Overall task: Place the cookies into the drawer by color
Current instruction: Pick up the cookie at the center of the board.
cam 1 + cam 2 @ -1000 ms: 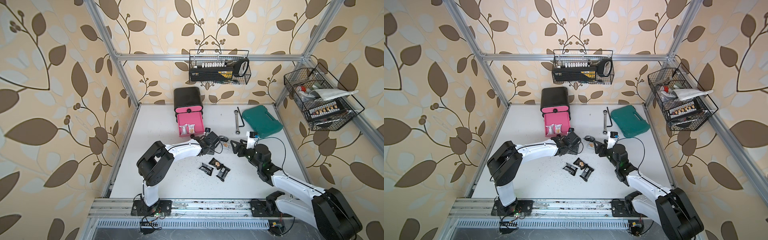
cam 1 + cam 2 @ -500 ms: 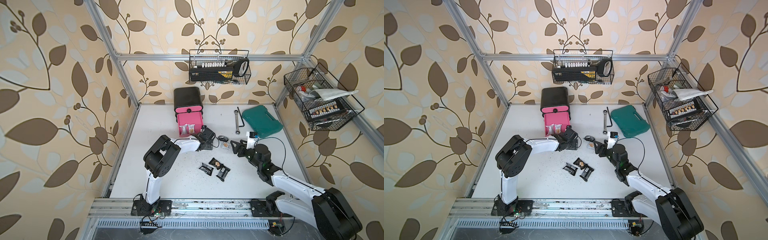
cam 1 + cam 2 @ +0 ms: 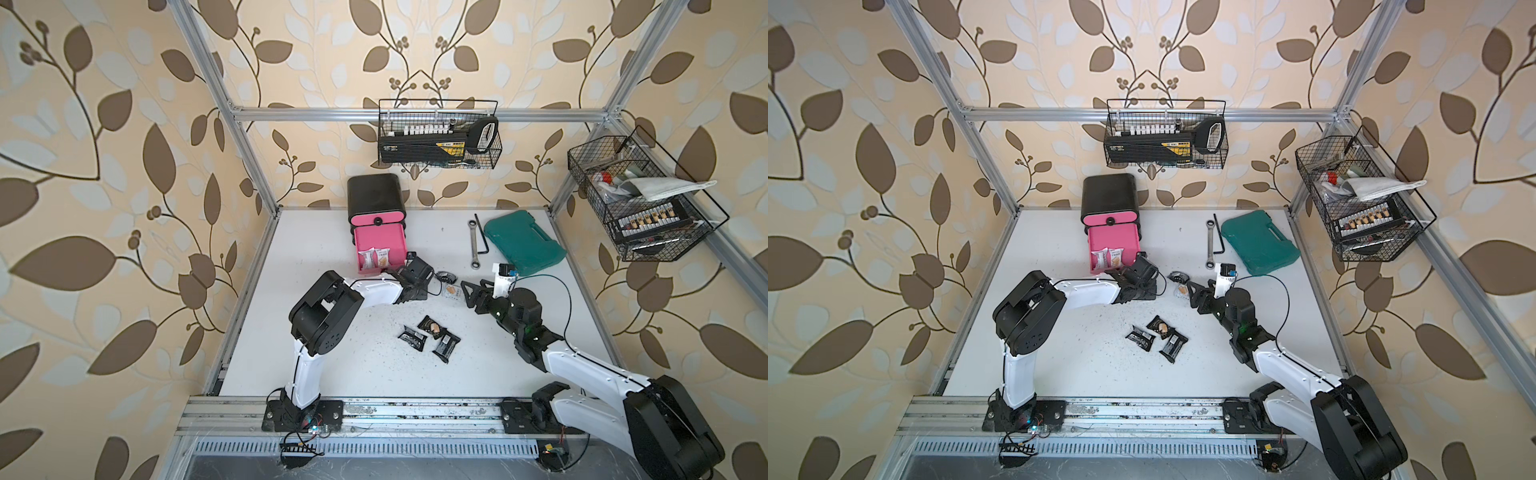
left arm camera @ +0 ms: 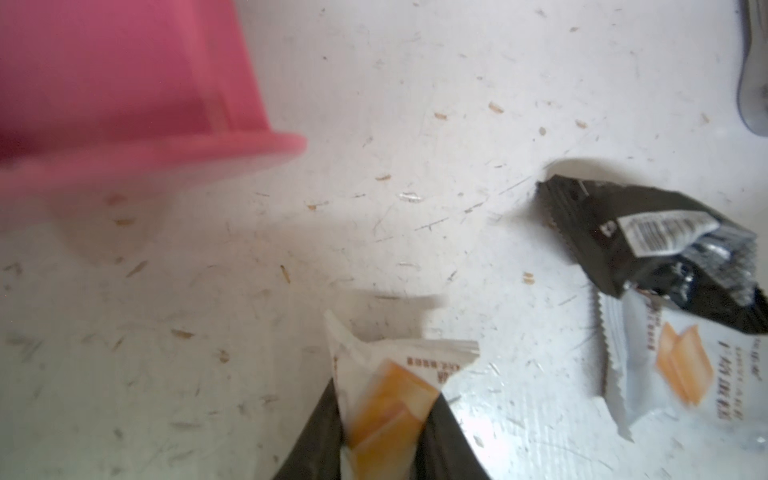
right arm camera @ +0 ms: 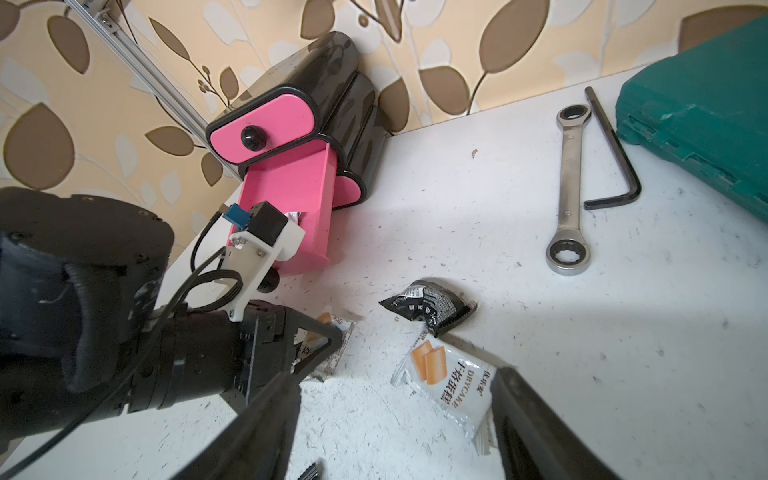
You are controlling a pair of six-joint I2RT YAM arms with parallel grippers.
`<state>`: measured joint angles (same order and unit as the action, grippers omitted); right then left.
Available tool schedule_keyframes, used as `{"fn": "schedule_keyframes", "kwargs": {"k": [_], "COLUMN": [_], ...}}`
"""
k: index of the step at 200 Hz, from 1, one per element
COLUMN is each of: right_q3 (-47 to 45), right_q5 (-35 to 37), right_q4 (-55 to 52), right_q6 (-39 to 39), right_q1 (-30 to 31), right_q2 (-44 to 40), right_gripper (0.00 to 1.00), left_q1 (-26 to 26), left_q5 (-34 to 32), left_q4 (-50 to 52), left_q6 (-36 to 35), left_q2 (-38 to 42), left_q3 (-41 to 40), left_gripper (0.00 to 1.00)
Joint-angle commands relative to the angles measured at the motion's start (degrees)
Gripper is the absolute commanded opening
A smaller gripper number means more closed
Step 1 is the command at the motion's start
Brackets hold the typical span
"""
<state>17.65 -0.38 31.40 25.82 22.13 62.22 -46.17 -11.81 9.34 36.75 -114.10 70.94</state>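
The drawer cabinet point(image 3: 376, 195) is black with pink fronts, and its middle drawer point(image 3: 380, 245) is pulled out with two white cookies point(image 3: 376, 258) inside. My left gripper point(image 4: 386, 415) is shut on a white cookie packet point(image 4: 395, 382) low over the table, just off the open drawer's front corner point(image 4: 124, 104). Another white packet point(image 5: 444, 374) lies on the table ahead of and below my open right gripper point(image 5: 399, 436), and a black packet point(image 5: 428, 307) lies just beyond it. Three black packets point(image 3: 430, 336) lie together mid-table in both top views.
A teal tool case point(image 3: 523, 241) lies at the back right with a ratchet wrench point(image 3: 473, 245) and a hex key point(image 3: 482, 237) beside it. Wire baskets hang on the back wall point(image 3: 438, 141) and the right wall point(image 3: 640, 199). Crumbs are scattered over the table.
My left gripper's jaws have closed on the white packet, and the left arm's elbow has shifted a little to the right. The right arm has not moved.
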Motion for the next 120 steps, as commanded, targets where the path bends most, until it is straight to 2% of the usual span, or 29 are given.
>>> {"fn": "schedule_keyframes", "kwargs": {"k": [1,36,77,97,120], "right_q3": [1.69,1.63,1.77,1.77,1.77], "right_q5": [1.08,1.17,1.09,1.13,1.17], "right_q4": [-0.32,-0.38,-0.39,-0.25,-0.34], "right_q6": [-0.42,-0.42,-0.42,-0.42,-0.49], "right_q1": [0.38,0.44,0.45,0.38,0.46], "right_q2": [-0.58,-0.59,-0.21,-0.16,-0.25], "right_gripper": [0.75,0.75,0.75,0.75,0.75], "left_q1": [-1.50,-1.90,-1.65,0.01,3.29], "left_q5": [1.02,-0.60,-7.23,-8.74,-7.28], "left_q4": [3.90,5.13,8.67,9.56,8.78], "left_q6": [1.04,1.58,-2.34,-4.09,-5.56], "left_q2": [3.46,10.20,16.18,16.87,16.38], "left_q3": [-1.68,-2.38,1.25,4.10,6.21], "left_gripper": [0.27,0.25,0.25,0.25,0.25]}}
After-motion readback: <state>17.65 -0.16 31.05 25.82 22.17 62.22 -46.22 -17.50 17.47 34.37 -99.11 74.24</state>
